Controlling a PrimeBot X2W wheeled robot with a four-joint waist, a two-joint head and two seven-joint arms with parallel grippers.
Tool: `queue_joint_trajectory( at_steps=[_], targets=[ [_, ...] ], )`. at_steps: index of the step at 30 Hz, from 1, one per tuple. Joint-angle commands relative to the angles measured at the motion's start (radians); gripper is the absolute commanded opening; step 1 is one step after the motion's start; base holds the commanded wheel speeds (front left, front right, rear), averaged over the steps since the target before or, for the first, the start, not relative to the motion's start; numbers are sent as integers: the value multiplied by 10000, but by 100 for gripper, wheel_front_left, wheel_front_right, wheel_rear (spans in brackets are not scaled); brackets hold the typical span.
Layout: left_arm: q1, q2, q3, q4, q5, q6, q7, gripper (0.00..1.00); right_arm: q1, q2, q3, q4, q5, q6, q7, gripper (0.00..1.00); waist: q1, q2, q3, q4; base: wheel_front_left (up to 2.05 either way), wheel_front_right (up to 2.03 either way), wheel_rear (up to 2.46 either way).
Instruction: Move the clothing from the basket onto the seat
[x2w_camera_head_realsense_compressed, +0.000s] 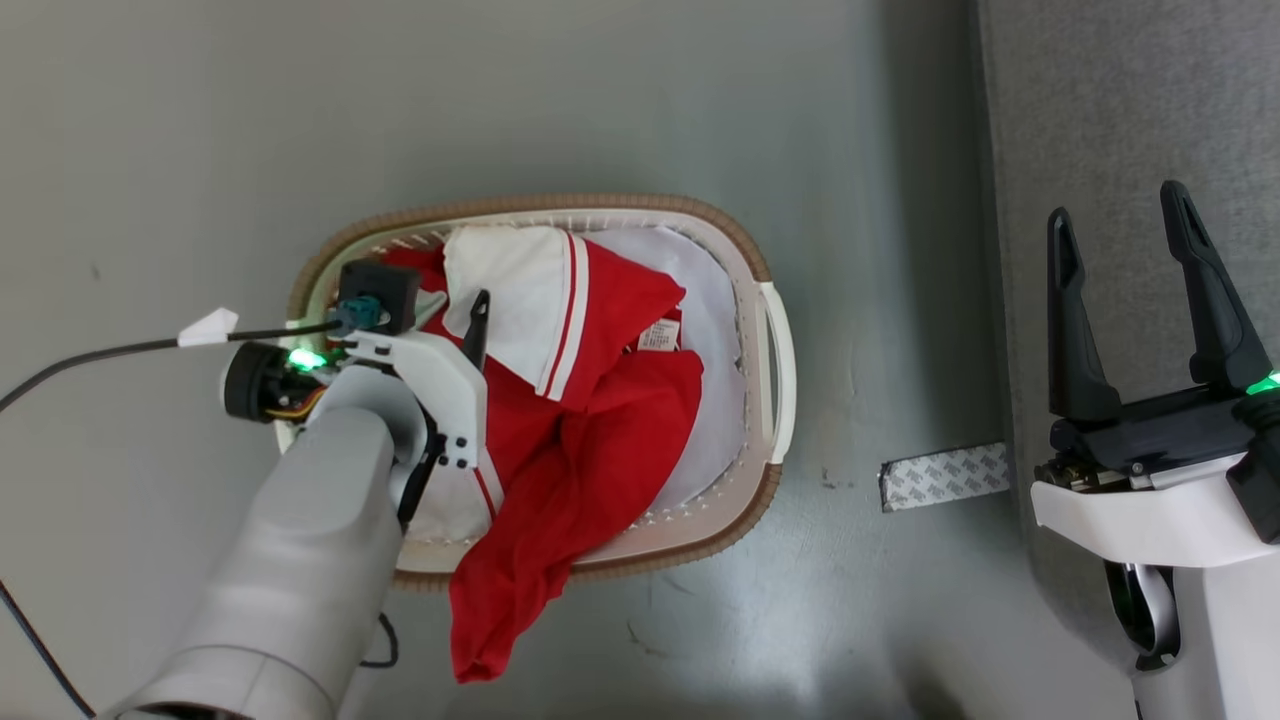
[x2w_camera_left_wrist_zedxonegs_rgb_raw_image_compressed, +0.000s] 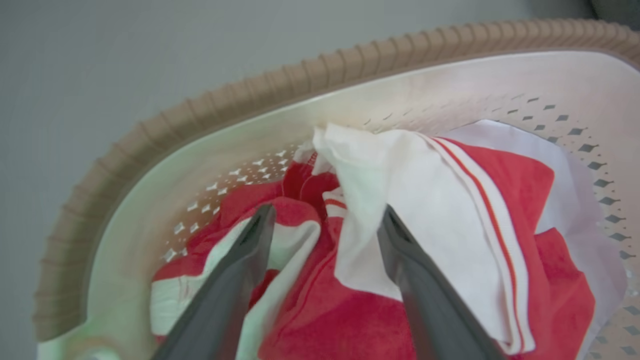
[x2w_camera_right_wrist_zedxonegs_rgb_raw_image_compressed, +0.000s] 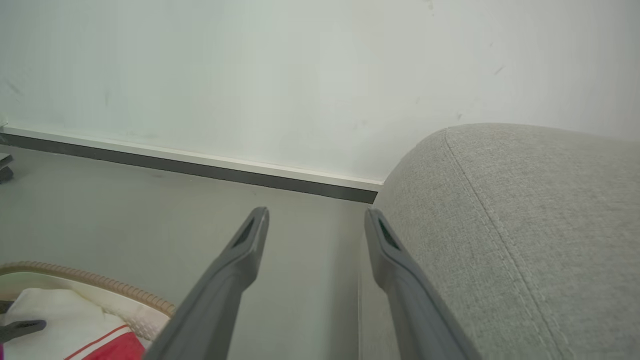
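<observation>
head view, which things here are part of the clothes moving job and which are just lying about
For the job: basket, red and white clothing, seat, left gripper with jaws open at the clothing.
Lying about: patterned tape strip, black cable with a white tag.

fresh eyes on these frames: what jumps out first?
The red and white clothing heaped in the basket on the floor, one red end spilling over the rim nearest the robot. Next, the left claw, open right over a white fold of it. At the right, the right claw is open and empty by the edge of the grey seat.
</observation>
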Motion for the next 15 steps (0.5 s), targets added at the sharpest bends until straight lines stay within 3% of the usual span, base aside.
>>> queue_joint_trajectory(
  at_steps=[1,7,8,9,15],
  targets=[
    [-152,27,-24,81,-48,-48,-94,100,44,-27,-1,-65,-42,-21,7,100,-1,0,144,-6,0,0,0],
    [-382,-132,-203,251,-97,-314,-318,100,8,-27,167,-94,98,-21,7,100,-1,0,323,-108,0,0,0],
    [-367,-168,-201,261,-215,-484,-332,13,2,-27,204,-87,107,-21,7,100,-1,0,329,-141,0,0,0],
    [-360,-201,-198,267,-296,-604,-368,0,5,-28,236,-75,125,-21,7,100,-1,0,326,-167,0,0,0],
    [-338,-302,-294,152,-535,-880,-484,0,201,-27,67,-10,214,-21,7,100,-1,0,157,-29,0,0,0]
  ],
)
